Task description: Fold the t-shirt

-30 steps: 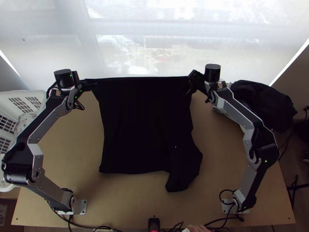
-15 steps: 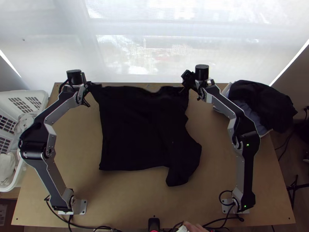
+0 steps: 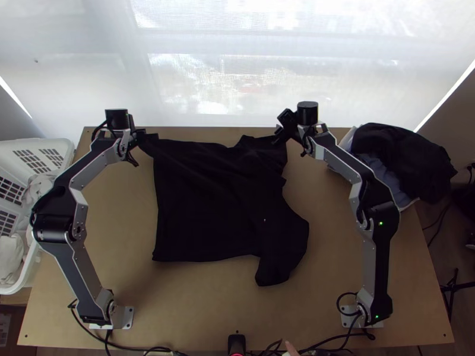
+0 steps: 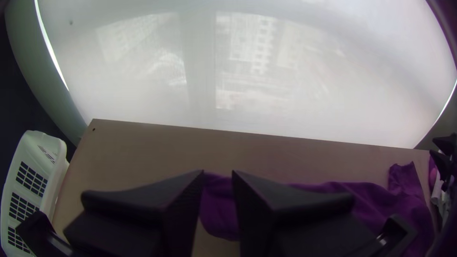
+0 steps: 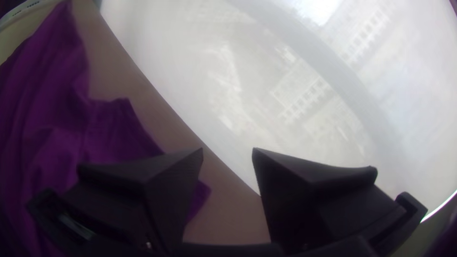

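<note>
In the top view the black t-shirt (image 3: 219, 202) lies mostly spread, its far part rumpled and a flap angled out at the near right. My left gripper (image 3: 145, 135) is at its far left corner, my right gripper (image 3: 281, 134) at its far right corner. Purple-looking shirt cloth (image 4: 333, 188) shows in the left wrist view; some lies between the parted fingers of the left gripper (image 4: 218, 175). The right gripper (image 5: 227, 151) stands open in the right wrist view, with the shirt (image 5: 109, 128) beside and partly behind one finger.
A white basket (image 3: 44, 145) holding light cloth stands at the left. More dark cloth (image 3: 404, 157) is heaped on a white container at the far right. Behind the table's far edge hangs a pale screen (image 3: 237, 65). Bare wood (image 3: 208, 302) lies near the front.
The shirt's far edge was taut and straight between the grippers; it has slackened, sunk and wrinkled. Both arms have shifted inward, the left to the right and the right to the left.
</note>
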Controlling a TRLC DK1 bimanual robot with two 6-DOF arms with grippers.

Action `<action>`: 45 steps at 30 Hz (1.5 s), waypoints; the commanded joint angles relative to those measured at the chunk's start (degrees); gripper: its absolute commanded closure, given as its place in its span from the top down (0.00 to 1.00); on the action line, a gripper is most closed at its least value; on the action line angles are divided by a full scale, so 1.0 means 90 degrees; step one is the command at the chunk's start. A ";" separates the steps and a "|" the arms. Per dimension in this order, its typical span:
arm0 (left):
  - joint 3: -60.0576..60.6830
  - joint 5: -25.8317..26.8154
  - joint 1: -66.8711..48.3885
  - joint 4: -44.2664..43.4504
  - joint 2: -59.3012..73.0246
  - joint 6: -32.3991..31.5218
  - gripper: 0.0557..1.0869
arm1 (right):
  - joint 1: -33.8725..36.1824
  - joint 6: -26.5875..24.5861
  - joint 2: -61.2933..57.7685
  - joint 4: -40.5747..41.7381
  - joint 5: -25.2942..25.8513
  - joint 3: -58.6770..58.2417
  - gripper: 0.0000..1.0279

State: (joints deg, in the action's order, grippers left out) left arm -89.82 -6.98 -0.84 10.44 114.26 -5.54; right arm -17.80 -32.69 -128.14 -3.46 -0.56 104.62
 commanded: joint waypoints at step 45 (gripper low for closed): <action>0.5029 0.1645 -0.2006 0.4631 -0.4717 0.0909 0.72 | -0.0385 0.0399 0.7040 -0.3062 -0.0036 -0.4798 0.96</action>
State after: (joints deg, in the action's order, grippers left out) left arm -49.10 8.73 -18.37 56.95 73.78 3.62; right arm -20.71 -28.97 -67.02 -29.54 -0.91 62.35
